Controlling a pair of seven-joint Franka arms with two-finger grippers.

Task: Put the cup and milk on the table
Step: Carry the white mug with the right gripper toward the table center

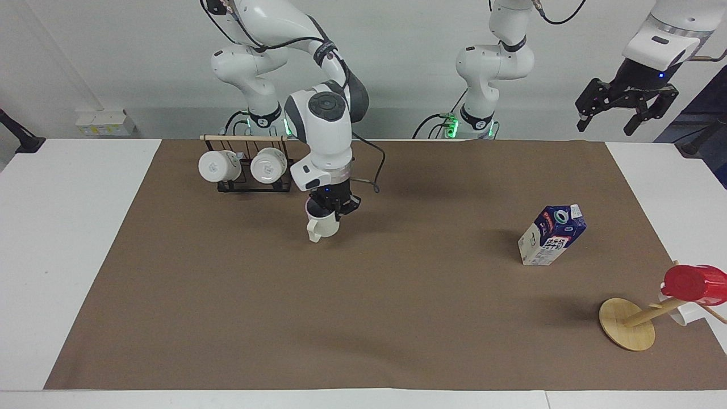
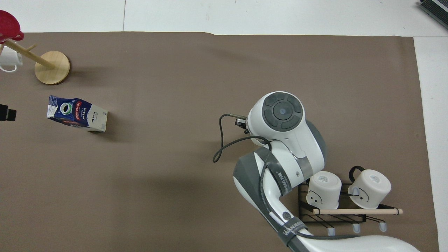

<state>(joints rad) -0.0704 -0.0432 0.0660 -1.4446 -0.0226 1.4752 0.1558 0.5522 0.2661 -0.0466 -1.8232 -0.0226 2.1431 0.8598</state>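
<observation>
1. The right end effector (image 1: 334, 211) is clamped on the cup's (image 1: 321, 225) rim, holding it upright in the air over the mat (image 1: 363, 318), near the mug rack (image 1: 250, 165).
2. The left end effector (image 1: 625, 111) waits raised, fingers apart, off the surface's (image 1: 62, 227) left-arm end.
3. The milk (image 1: 551, 234) stands on the mat toward that end.

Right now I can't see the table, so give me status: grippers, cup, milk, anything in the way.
Right gripper shut on cup, over the mat. Left gripper open, waiting off the table. Milk standing on the mat. Nothing in the way under the cup.
</observation>
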